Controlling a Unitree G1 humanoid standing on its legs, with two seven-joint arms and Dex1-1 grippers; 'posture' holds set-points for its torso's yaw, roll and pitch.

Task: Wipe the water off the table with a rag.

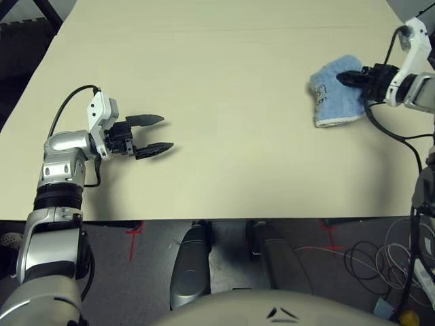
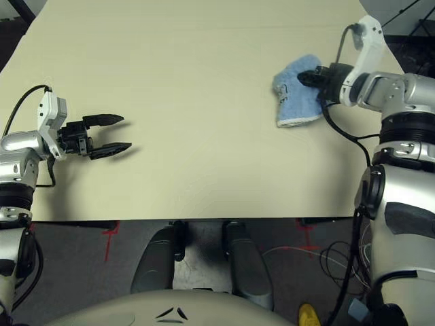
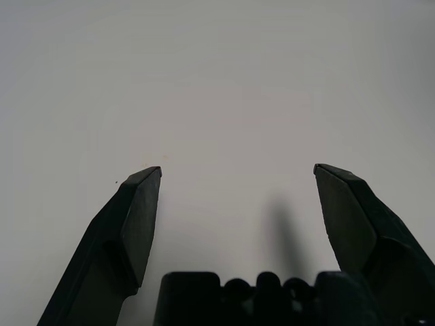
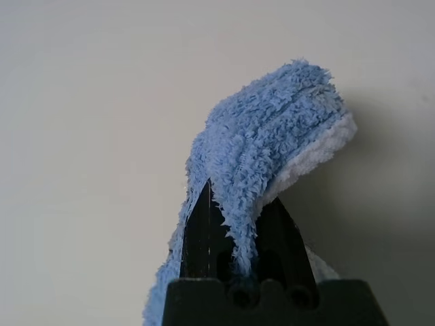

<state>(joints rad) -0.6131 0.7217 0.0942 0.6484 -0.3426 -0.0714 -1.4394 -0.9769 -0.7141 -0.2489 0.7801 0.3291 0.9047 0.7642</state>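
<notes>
Pale cream table (image 1: 224, 102) across the head views, thin seam line near the far edge, dark floor with red tape marks and loose cables at 6 o'clock.

At 9 o'clock: left gripper (image 1: 155, 133) parked just above the table, black fingers spread wide, nothing between them. Probably held clear so the other arm gets free sweep room.

Centre of the surface looks bare and matte. No water droplets or smears made out anywhere, apart from maybe one faint yellowish speck (image 3: 162, 158) ahead of the left fingertips; too small to call. Either wiped already or too faint to resolve.

At 2 o'clock: right gripper (image 1: 348, 78) pinching the rag (image 1: 335, 92), fingers pressed together on a fold of light-blue terry, white edge hanging at the near side. Held by one fold so the bulk drapes as a wiping pad. Can't tell whether it touches the table.
</notes>
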